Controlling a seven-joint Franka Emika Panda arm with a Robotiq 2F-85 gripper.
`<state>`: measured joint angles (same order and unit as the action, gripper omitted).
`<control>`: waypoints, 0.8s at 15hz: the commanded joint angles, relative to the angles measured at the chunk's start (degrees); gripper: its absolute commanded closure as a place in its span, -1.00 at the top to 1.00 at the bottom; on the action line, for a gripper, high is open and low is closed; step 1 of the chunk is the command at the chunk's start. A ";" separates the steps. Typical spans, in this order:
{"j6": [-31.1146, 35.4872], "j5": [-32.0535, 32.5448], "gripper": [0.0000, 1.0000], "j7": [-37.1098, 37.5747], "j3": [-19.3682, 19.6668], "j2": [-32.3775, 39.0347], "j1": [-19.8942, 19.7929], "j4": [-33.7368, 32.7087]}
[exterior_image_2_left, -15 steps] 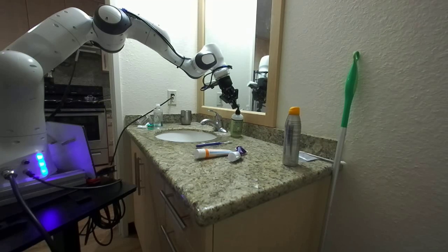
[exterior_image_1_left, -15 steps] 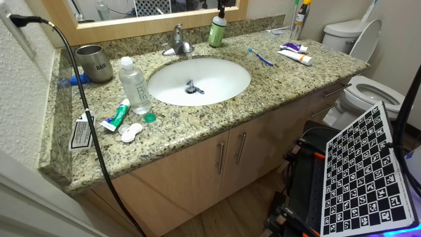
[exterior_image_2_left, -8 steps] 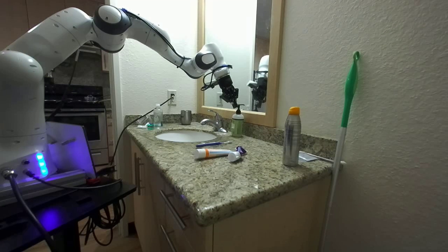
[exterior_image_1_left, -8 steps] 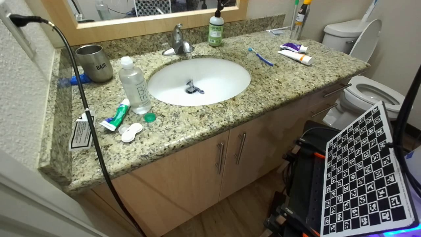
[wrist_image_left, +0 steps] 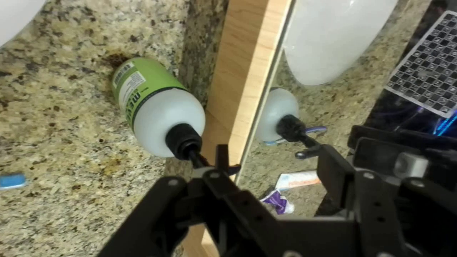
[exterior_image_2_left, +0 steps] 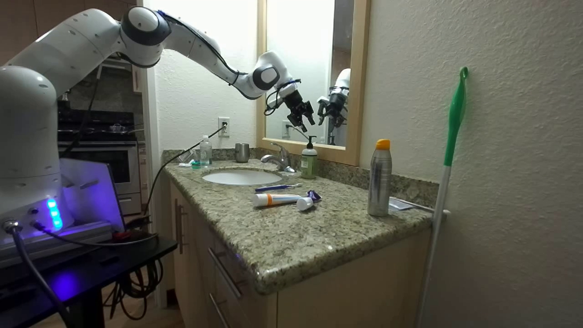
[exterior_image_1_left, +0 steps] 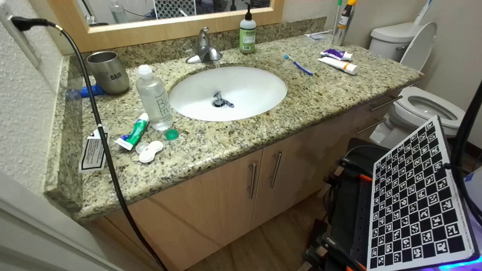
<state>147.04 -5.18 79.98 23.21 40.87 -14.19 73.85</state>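
Fingers [exterior_image_2_left: 302,127] spread well apart, nothing held between them; position: just above the pump bottle [exterior_image_2_left: 309,165]. In an exterior view a gap shows between the fingertips and the pump head [exterior_image_2_left: 311,140]. In the wrist view one finger overlaps the spout — contact cannot be judged from there.

Pump bottle stands upright on the worktop [exterior_image_1_left: 211,137], near the faucet [exterior_image_1_left: 204,47], in both exterior views. The barcode on its green label is clear only in the wrist view, which also catches the bottle's reflection in the mirror [exterior_image_2_left: 298,68].

White tube [exterior_image_1_left: 337,66] and purple tube [exterior_image_1_left: 335,54] lie side by side in an exterior view; the wrist view has them as reflections only. Toothbrush [exterior_image_1_left: 298,65]: blue head directly visible at the edge of the wrist view.

An exterior view alone gives the inside of the sink [exterior_image_1_left: 263,99] with its drain [exterior_image_1_left: 218,102], the legible "BAIR" on the steel cup [exterior_image_1_left: 107,73], and the toilet [exterior_image_1_left: 423,109]. The arm [exterior_image_2_left: 191,50] is seen at length in an exterior view — likewise the full height of the spray can [exterior_image_2_left: 380,187] and the green-handled pole [exterior_image_2_left: 455,111].
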 commanded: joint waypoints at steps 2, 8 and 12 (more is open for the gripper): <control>7.47 1.75 1.00 6.67 5.07 3.50 0.21 -3.67; 6.89 0.71 0.97 5.31 3.37 0.35 1.61 2.38; 1.44 2.23 1.00 -6.09 0.81 -1.74 0.13 2.47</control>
<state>152.67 -4.34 81.44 26.30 40.83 -12.69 76.50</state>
